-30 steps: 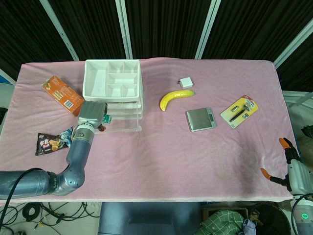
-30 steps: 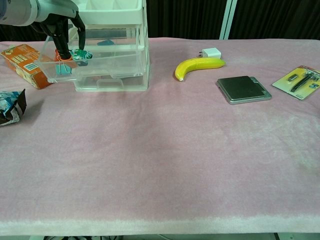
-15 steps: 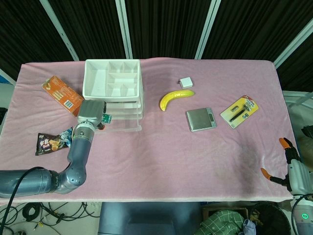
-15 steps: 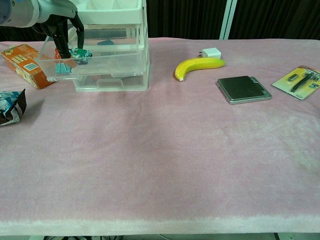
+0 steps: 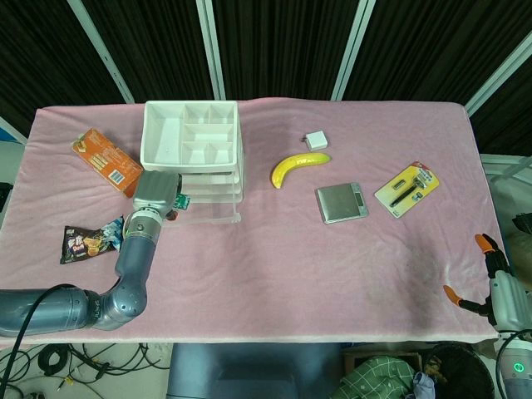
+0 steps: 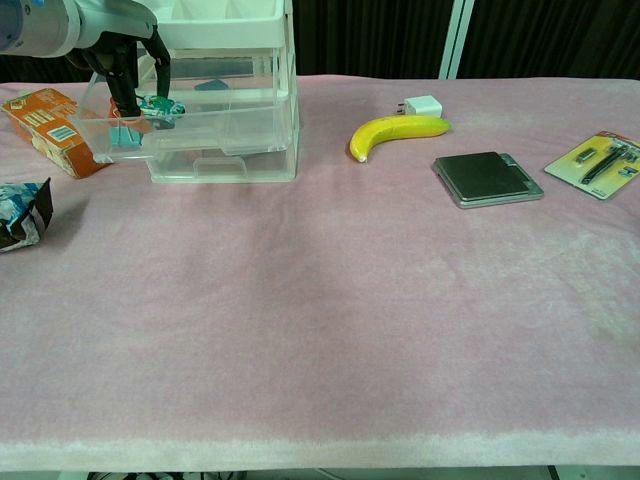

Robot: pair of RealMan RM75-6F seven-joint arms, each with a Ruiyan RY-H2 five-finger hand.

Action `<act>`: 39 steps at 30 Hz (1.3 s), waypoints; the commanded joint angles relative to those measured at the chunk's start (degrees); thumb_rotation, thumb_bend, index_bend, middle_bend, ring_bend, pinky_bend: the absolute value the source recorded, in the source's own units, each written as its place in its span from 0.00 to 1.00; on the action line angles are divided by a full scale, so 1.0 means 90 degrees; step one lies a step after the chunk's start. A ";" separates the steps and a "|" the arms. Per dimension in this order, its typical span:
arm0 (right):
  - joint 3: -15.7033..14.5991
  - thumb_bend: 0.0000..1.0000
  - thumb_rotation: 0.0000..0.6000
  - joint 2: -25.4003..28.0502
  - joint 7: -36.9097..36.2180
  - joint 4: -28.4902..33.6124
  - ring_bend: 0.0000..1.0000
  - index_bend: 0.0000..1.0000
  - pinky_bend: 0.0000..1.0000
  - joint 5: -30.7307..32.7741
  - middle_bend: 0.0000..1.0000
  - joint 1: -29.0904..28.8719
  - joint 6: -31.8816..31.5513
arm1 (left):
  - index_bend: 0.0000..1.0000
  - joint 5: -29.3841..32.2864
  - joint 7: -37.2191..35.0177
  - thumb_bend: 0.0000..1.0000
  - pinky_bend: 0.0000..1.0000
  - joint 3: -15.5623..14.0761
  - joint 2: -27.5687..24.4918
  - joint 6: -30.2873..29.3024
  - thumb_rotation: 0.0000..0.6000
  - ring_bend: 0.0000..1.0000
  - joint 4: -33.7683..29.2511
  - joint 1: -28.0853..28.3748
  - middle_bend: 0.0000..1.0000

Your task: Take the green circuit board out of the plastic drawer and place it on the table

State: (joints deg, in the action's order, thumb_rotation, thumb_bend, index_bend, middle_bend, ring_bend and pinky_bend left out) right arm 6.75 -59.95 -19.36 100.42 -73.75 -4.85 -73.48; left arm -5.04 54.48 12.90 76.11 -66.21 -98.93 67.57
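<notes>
Circuit board, green, sits at the upper left of the chest view, pinched between the dark fingers of the left hand, inside the pulled-out drawer of the clear plastic drawer unit; in the head view a small green corner of the board shows just right of the left hand, at the front left of the unit; whether the board touches the drawer wall cannot be told; a white divided tray tops the unit. Right hand lies at the lower right edge of the head view, off the counter's corner, its orange-tipped fingers apart with nothing between them, well apart from the board. Left of the unit lie an orange box and a snack bag; to the right, a banana, a white charger, a grey scale and a yellow blister pack.
</notes>
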 commanded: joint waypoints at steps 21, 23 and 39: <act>-0.0008 0.13 1.00 0.0001 -0.0001 0.0011 0.00 0.00 0.12 -0.0036 0.00 0.0008 -0.0017 | 0.54 -0.0708 -0.0544 0.37 1.00 0.0387 -0.1131 -0.0076 1.00 1.00 -0.1380 -0.0279 1.00; -0.0007 0.13 1.00 -0.0001 0.0010 0.0008 0.00 0.00 0.12 -0.0034 0.00 0.0006 -0.0017 | 0.54 -0.0836 -0.0631 0.37 1.00 0.0469 -0.1366 -0.0078 1.00 1.00 -0.1640 -0.0319 1.00; -0.0019 0.13 1.00 -0.0014 0.0063 0.0012 0.00 0.00 0.12 -0.0075 0.00 0.0013 -0.0056 | 0.54 -0.3511 -0.1442 0.37 1.00 -0.0567 -0.2848 0.0031 1.00 1.00 -0.4007 -0.1853 1.00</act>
State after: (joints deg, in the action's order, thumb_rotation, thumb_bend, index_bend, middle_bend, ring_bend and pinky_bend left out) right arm 6.58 -60.07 -18.79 100.52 -74.43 -4.73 -73.99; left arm -31.19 43.42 11.65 52.40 -66.76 -132.44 54.82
